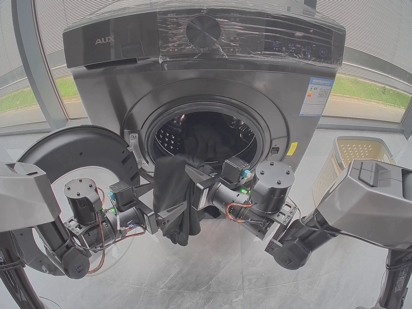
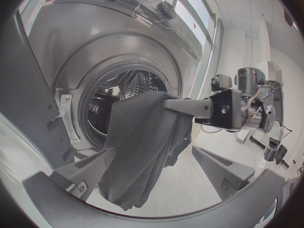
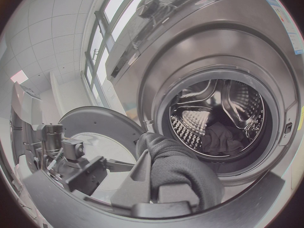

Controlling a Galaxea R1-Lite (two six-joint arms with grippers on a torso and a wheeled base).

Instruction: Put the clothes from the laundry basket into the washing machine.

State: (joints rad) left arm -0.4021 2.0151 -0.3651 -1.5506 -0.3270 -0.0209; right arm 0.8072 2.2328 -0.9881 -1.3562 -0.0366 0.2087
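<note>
Hanging in front of the open port, the black mesh garment (image 1: 174, 198) hangs from your right end effector down toward the floor, its upper end bunched in the gripper and its lower folds dangling free. You have the right end effector (image 1: 194, 173) pinching that upper end, the fabric heaped over its fingers (image 3: 139, 174) just outside the drum. Your left end effector (image 2: 152, 149) sits lower with its fingers spread wide on either side of the hanging cloth; one finger lies against the fabric, the other stands apart from it. Deeper inside the perforated steel drum (image 3: 193, 124) a second dark crumpled garment (image 3: 221, 140) lies at the bottom. The dark grey front-loading washing machine (image 1: 206, 86) faces you with its round door (image 1: 81, 151) swung open to your left, next to the left arm. To your right, beside the machine and behind the right arm, the cream perforated plastic laundry basket (image 1: 356, 149) stands on the pale grey marbled tile floor (image 1: 214, 267); you cannot see what it holds from here.
</note>
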